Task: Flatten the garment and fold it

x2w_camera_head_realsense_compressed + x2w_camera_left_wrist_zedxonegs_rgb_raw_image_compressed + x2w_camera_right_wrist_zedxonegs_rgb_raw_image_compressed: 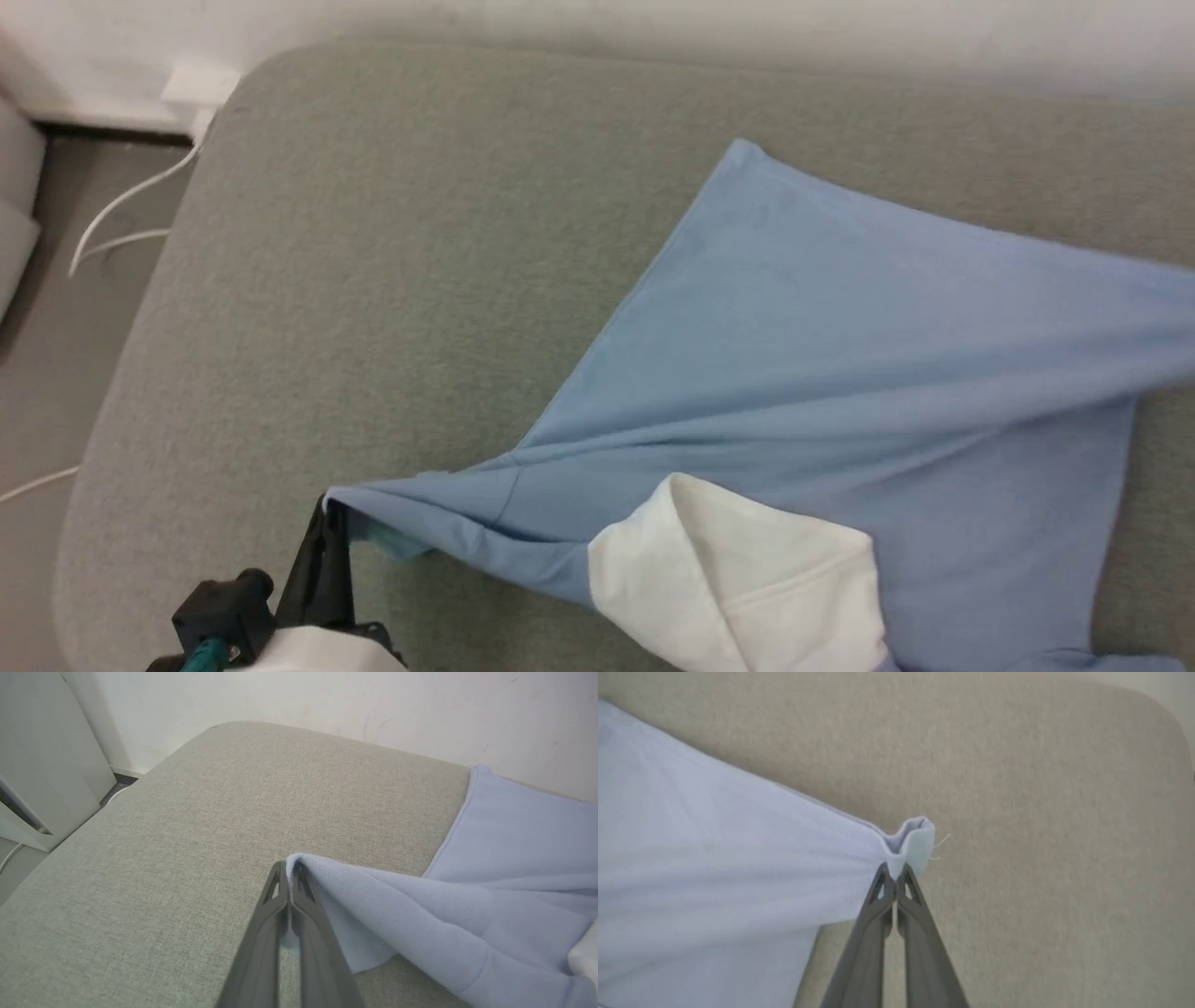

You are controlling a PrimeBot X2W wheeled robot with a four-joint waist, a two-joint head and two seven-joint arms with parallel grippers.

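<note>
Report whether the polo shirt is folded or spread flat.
Neither: stretched out but creased. The polo shirt is pulled between the left claw and right claw, each shut on an edge, with ridges running across the cloth.

Soft matt knit garment [840, 355] lies on a coarse woven grey cushion [373, 280].

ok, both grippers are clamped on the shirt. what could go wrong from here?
1. The right gripper pinches only a small tuck at the edge of the garment, right at its tips; a harder pull could slip it free.
2. The cloth runs in taut diagonal ridges to the left gripper, and the white collar lies bunched. Laid on the grey cushion like this, creases may get trapped.
</note>
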